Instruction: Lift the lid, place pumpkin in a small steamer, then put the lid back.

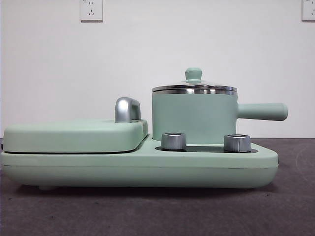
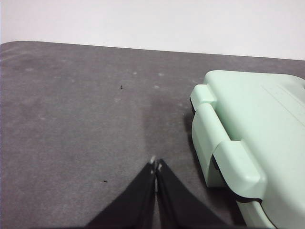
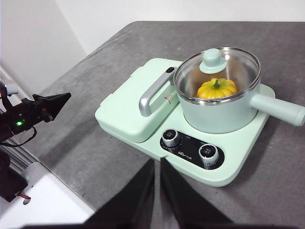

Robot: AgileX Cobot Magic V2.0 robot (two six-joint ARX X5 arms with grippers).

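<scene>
The small steamer (image 1: pixel 194 117) (image 3: pixel 224 112), a mint-green pot with a long side handle, stands on the right half of the cooker base. The lid (image 1: pixel 194 86) (image 3: pixel 217 71) sits on the pot, its mint knob on top. Through the glass in the right wrist view the yellow pumpkin (image 3: pixel 217 88) lies inside the pot. My right gripper (image 3: pixel 157 164) is shut and empty, hanging high over the table in front of the cooker's dials. My left gripper (image 2: pixel 156 167) is shut and empty above bare table beside the cooker's hinged end; it also appears far off as the left gripper (image 3: pixel 66 96).
The cooker base (image 1: pixel 138 167) carries a wide flat mint cover (image 1: pixel 74 135) (image 3: pixel 128 107) with a chrome handle (image 1: pixel 126 109) (image 3: pixel 153 90) and two steel dials (image 1: pixel 173 140) (image 1: pixel 236 142). Grey table (image 2: pixel 71 119) surrounds it; a white wall stands behind.
</scene>
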